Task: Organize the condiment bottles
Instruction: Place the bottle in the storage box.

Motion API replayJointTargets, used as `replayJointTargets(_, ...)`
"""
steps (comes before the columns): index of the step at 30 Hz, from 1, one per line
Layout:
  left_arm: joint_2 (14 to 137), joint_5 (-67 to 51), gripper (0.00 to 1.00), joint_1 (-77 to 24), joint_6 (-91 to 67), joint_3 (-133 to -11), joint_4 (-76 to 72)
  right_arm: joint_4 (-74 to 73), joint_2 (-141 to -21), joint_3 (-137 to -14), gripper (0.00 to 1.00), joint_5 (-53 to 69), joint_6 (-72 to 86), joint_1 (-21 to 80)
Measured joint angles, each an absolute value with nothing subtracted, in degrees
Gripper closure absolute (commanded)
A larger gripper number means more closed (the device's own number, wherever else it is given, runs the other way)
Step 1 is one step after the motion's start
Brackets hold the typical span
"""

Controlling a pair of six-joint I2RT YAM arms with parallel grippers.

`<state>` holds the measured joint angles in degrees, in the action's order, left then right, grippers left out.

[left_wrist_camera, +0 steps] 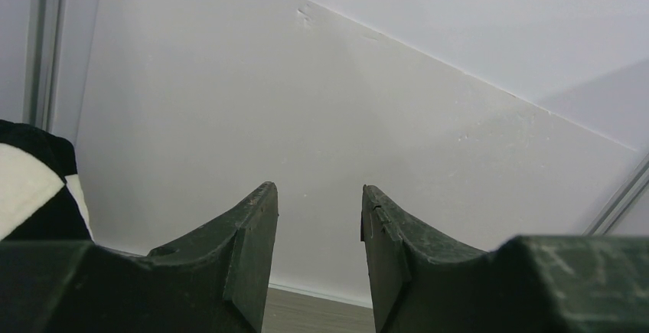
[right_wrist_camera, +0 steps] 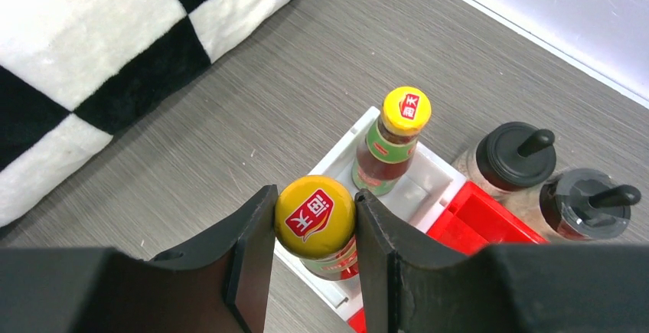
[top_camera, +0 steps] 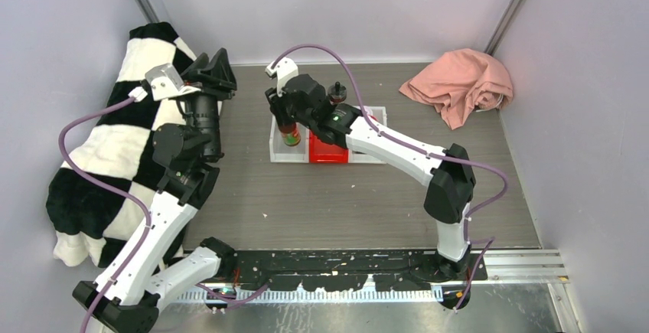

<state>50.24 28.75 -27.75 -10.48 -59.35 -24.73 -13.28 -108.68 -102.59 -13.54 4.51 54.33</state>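
Right gripper (right_wrist_camera: 316,230) pinches the slim yellow-capped sauce bottle (right_wrist_camera: 314,214) at the white plastic bin (right_wrist_camera: 417,191), mid-placing; next, probably lower and release. Left gripper (left_wrist_camera: 317,218) spread, empty.

The left gripper (left_wrist_camera: 317,195) fills the bottom of the view, its two dark, scuffed, wedge-shaped fingers (left_wrist_camera: 249,241) rising to blunt tips. The jaws stand apart, and a pale grey wall panel (left_wrist_camera: 306,96) shows through the gap. A thin diagonal seam crosses that panel from upper left to lower right. A sliver of grey wood-grain tabletop (left_wrist_camera: 317,314) shows low between the fingers. At the left edge lies a black-and-white checked plush blanket (left_wrist_camera: 30,187), with a grey metal upright (left_wrist_camera: 38,42) above it.
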Motion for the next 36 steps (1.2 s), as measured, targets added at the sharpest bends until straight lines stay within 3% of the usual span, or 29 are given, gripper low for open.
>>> replayJointTargets(16, 53.3, 28.0, 0.55, -27.7, -11.8, -59.4, -26.9, -8.7, -114.4, -104.6, 0.99, -9.9, 4.1, 53.5)
replayJointTargets(36, 57.4, 25.8, 0.56, -27.7, -12.1, -59.4, -30.4, 10.4, -114.4, -89.4, 0.99, -5.4, 7.1, 49.2)
